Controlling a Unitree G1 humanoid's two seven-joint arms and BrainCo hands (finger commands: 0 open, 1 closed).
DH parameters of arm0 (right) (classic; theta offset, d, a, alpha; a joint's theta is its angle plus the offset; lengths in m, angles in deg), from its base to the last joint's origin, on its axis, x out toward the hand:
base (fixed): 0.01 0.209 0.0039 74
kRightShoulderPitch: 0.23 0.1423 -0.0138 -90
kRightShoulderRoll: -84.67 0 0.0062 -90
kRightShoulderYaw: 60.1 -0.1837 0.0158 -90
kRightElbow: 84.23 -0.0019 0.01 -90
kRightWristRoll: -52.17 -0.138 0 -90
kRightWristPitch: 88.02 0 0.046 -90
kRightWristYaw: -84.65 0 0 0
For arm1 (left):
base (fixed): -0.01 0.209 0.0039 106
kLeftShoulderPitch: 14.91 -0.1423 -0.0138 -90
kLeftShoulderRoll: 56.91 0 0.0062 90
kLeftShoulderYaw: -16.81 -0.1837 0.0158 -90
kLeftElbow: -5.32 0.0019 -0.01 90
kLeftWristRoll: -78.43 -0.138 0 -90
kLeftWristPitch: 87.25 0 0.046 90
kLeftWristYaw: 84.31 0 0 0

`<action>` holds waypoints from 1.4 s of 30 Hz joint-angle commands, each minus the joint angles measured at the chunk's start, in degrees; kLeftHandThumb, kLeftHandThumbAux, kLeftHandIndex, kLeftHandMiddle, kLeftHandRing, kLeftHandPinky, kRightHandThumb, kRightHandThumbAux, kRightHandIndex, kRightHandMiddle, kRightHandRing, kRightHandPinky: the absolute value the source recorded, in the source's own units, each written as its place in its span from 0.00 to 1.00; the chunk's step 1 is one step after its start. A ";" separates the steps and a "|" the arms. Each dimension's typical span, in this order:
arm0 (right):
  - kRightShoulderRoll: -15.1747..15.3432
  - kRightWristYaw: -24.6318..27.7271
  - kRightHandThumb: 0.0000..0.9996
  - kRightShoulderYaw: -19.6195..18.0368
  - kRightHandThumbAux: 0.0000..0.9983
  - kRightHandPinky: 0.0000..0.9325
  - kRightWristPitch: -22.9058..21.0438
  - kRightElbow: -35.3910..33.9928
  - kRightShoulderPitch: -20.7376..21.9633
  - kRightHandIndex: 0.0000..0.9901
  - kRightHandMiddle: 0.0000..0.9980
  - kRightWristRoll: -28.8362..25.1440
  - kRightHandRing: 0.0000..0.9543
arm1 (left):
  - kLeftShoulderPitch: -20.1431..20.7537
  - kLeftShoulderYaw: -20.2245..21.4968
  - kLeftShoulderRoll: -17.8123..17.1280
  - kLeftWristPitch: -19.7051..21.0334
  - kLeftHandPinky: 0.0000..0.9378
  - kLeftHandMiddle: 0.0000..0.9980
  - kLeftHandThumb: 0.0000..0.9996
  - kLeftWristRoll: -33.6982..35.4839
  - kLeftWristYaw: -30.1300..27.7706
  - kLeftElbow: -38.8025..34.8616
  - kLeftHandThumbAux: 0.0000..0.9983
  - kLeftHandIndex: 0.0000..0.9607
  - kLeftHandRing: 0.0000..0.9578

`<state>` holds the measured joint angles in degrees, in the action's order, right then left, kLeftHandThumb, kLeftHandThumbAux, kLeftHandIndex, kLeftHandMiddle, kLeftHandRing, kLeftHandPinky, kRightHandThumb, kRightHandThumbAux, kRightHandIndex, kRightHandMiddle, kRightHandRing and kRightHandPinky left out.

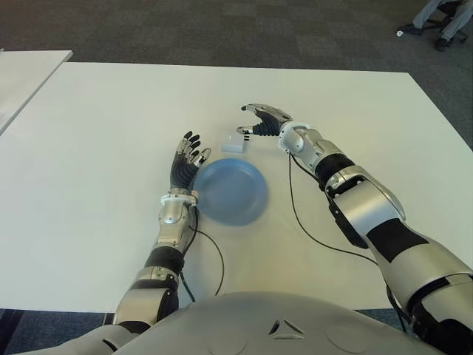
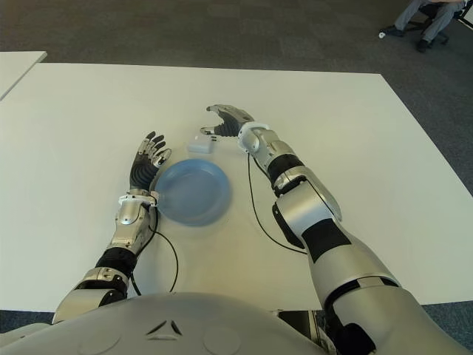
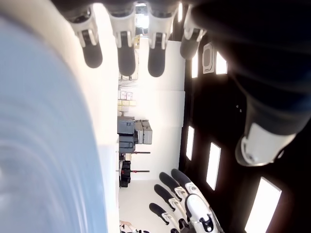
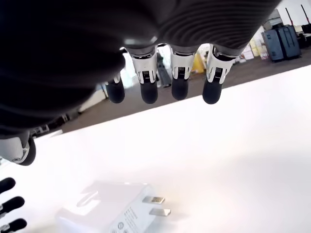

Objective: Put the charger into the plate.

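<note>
A small white charger (image 1: 233,143) lies on the white table (image 1: 111,111) just beyond the far rim of the blue plate (image 1: 230,191); its two metal prongs (image 4: 154,205) show in the right wrist view. My right hand (image 1: 256,120) hovers just right of and above the charger (image 4: 109,211), fingers spread, holding nothing. My left hand (image 1: 188,157) shows at the plate's left rim with its fingers straight and open. The plate (image 3: 43,145) fills one side of the left wrist view.
A second white table (image 1: 22,74) stands at the far left. A black cable (image 1: 310,229) runs over the table from my right arm, another (image 1: 214,255) from my left. A seated person's legs (image 1: 442,18) show at the far right on the dark carpet.
</note>
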<state>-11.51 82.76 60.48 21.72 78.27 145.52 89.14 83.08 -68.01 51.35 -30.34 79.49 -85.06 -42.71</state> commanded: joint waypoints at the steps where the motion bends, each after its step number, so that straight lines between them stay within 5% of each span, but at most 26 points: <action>1: -0.50 1.01 0.41 1.17 0.34 0.06 0.19 0.85 0.12 0.00 0.00 1.14 0.02 | -3.50 -0.85 0.70 2.96 0.14 0.16 0.00 -0.18 -0.11 0.40 0.59 0.09 0.15; 28: -3.50 -3.11 0.41 4.66 0.34 0.10 -2.40 2.20 -2.52 0.01 0.00 3.99 0.02 | -9.84 -3.31 1.29 7.26 0.14 0.16 0.00 -0.59 0.22 -11.18 0.59 0.09 0.15; 42: -3.88 -8.60 0.28 4.70 0.72 0.24 0.14 3.46 -4.94 0.03 0.11 4.12 0.15 | -11.16 -3.97 1.14 8.71 0.16 0.16 0.00 -0.08 0.05 -13.99 0.59 0.09 0.15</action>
<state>-15.78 75.03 64.89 20.43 81.36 141.34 92.70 73.83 -71.84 52.45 -23.85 79.50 -85.06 -57.68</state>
